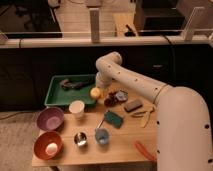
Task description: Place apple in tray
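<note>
table [125, 145] | tray [55, 97] back-left | tool [100, 90] by apple [94, 92] | purple bowl [50, 119], orange bowl [48, 145] front-left

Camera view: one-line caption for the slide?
Gripper over the apple at the right rim of the green tray, cups and bowls in front.

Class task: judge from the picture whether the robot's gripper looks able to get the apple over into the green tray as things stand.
Probably yes. The gripper is at the apple, right beside the tray's right rim. Nothing stands between them; a dark object lies in the tray, but bare floor remains.
</note>
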{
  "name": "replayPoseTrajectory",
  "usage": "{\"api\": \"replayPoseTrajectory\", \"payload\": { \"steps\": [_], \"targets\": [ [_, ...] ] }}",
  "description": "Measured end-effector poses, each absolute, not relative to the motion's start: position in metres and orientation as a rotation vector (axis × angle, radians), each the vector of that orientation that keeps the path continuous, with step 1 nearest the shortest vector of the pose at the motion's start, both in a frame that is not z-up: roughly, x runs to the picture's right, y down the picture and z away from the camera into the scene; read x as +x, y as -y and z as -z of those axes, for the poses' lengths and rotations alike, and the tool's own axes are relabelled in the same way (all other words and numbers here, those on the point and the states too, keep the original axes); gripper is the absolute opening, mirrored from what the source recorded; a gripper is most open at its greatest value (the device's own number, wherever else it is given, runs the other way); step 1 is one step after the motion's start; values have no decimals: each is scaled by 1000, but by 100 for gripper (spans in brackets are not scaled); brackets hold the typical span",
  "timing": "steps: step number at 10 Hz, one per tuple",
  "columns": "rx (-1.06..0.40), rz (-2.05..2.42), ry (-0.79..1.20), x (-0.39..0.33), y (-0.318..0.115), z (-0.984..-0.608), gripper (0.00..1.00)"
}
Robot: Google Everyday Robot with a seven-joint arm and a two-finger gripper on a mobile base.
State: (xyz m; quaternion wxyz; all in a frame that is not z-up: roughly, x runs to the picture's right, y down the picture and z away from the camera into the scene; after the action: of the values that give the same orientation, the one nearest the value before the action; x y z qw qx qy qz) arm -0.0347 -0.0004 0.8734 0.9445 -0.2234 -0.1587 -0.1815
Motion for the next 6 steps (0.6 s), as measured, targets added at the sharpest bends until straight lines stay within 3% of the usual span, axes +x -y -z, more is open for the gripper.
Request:
{"api": "replayPoseTrajectory", "payload": {
  "steps": [6],
  "targets": [
    [-297,454,406,-76,33,-889,1]
  ]
}}
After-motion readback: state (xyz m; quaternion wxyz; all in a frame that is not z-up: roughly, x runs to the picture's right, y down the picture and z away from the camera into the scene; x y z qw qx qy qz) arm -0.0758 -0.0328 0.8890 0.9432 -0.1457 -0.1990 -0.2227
